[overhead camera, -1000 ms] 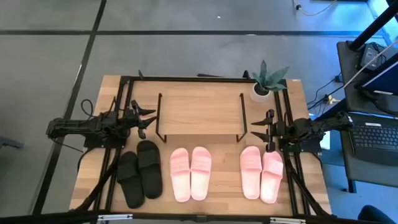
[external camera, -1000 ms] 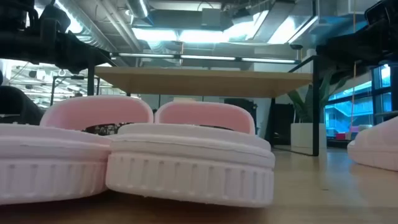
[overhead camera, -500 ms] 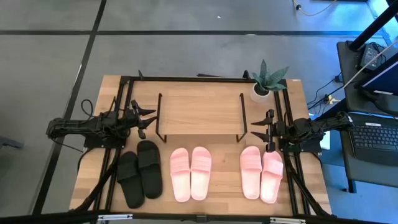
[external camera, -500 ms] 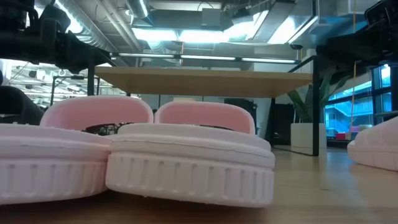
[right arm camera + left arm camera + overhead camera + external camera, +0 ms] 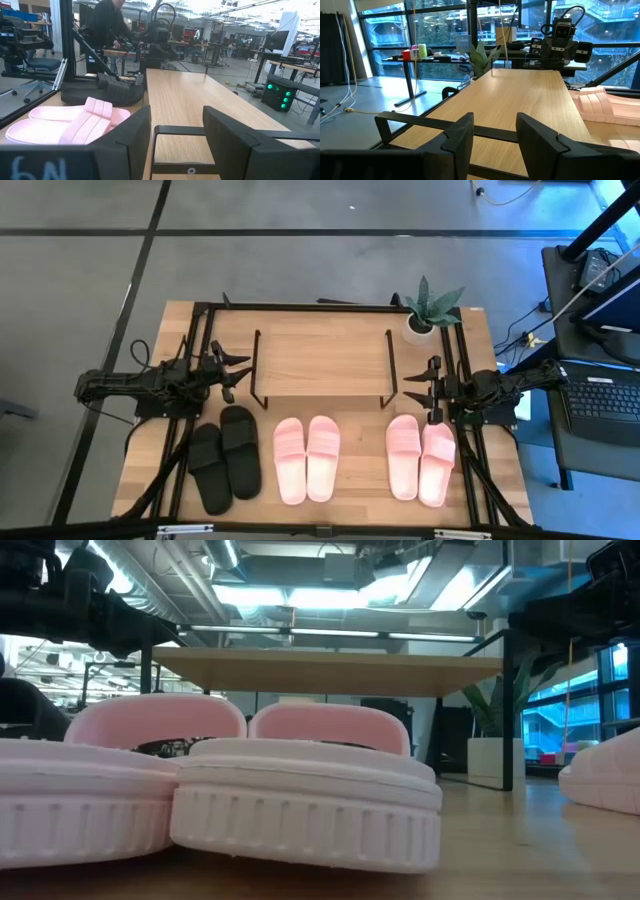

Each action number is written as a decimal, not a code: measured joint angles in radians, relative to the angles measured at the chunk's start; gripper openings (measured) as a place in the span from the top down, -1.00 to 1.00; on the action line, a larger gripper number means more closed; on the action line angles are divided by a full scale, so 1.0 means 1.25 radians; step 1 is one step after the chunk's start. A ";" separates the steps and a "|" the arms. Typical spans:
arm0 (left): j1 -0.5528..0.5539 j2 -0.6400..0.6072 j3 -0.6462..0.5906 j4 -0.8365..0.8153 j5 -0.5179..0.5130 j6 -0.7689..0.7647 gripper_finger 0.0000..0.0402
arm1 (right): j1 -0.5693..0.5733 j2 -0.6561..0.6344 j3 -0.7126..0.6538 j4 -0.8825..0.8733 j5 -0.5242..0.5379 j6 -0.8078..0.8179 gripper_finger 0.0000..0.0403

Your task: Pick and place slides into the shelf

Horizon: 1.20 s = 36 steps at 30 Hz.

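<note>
The shelf (image 5: 320,358), a light wooden board on thin black wire legs, stands on the table at its far middle. Three pairs of slides lie soles down in a row along the near side: a black pair (image 5: 225,458), a pink pair (image 5: 307,458) and another pink pair (image 5: 420,458). My left gripper (image 5: 240,374) hovers level just left of the shelf, open, with nothing between its fingers (image 5: 462,142). My right gripper (image 5: 416,385) hovers level just right of the shelf, open and empty too. Each wrist view looks along the shelf's top board (image 5: 520,100) (image 5: 185,95).
A potted plant (image 5: 430,310) stands at the table's far right corner. A black metal frame (image 5: 200,330) runs around the table. Beyond the table's left side a person (image 5: 107,22) stands at another bench. In the low view the middle pink pair (image 5: 300,790) fills the foreground.
</note>
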 joint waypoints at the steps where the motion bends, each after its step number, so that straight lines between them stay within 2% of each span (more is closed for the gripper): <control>1: 0.000 0.000 0.000 0.000 0.000 0.000 0.30 | 0.000 0.000 0.000 0.000 0.000 0.000 0.10; 31: 0.000 0.000 0.000 0.000 0.000 0.000 0.30 | 0.000 0.000 0.000 0.000 0.000 -0.001 0.10; 36: 0.000 0.000 0.000 0.000 0.000 0.000 0.30 | 0.000 0.000 0.000 0.031 0.013 -0.083 0.10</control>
